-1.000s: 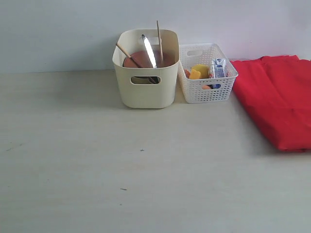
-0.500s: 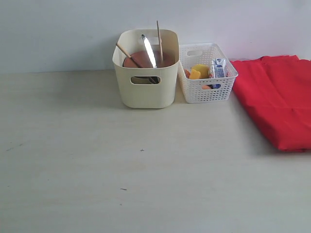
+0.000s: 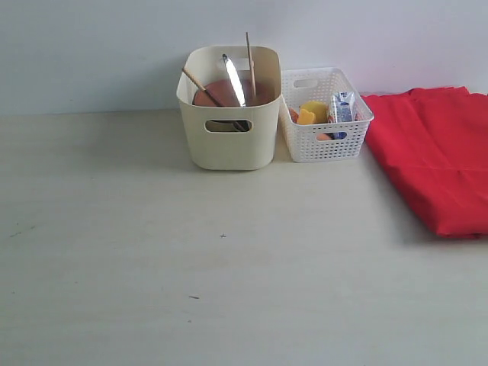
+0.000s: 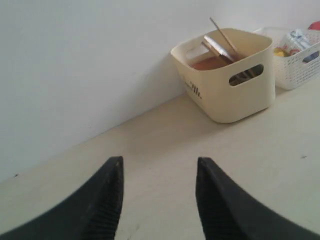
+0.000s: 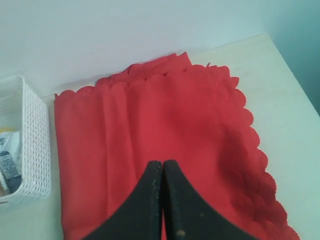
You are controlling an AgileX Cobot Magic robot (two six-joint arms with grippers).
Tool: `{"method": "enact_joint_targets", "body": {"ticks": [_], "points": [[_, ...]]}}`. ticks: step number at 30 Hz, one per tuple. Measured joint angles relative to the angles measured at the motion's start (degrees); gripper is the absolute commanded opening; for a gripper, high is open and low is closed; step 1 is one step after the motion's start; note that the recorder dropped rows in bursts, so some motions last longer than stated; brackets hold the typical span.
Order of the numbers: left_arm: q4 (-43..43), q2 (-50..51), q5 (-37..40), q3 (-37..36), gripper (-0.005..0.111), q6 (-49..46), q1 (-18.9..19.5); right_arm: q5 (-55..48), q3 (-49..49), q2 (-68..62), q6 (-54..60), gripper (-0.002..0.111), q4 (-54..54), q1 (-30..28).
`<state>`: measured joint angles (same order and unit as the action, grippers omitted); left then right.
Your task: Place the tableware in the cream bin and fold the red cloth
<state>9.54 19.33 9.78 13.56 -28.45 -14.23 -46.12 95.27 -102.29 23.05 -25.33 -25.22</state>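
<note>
The cream bin, with an unreadable dark print on its wall, holds the plate, the knife and the chopsticks. The red cloth lies folded beside the white basket. The left gripper is open and empty. The right gripper is closed above the cloth, with nothing between its fingers.
</note>
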Motion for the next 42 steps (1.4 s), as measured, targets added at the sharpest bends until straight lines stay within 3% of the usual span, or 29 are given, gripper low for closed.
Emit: {"method": "enact_joint_targets", "body": {"ticks": [6,11,28,42], "points": [[-1.11,-6.52,4.16,-2.60,0.045,0.00,3.30,10.00,-15.33,10.16,3.42,0.000,-0.36,4.47],[-1.37,-10.83,5.12,-4.93,0.045,0.00,3.64,17.13,-26.56,19.54,6.82,0.000,-0.76,7.68],[-0.64,-18.98,5.23,-7.35,0.045,0.00,3.64,24.32,-52.83,49.38,16.65,0.000,-2.74,15.12],[-0.44,-18.98,5.23,-7.35,0.045,0.00,3.64,21.24,-56.78,65.29,8.02,0.000,-3.45,15.19]]}}
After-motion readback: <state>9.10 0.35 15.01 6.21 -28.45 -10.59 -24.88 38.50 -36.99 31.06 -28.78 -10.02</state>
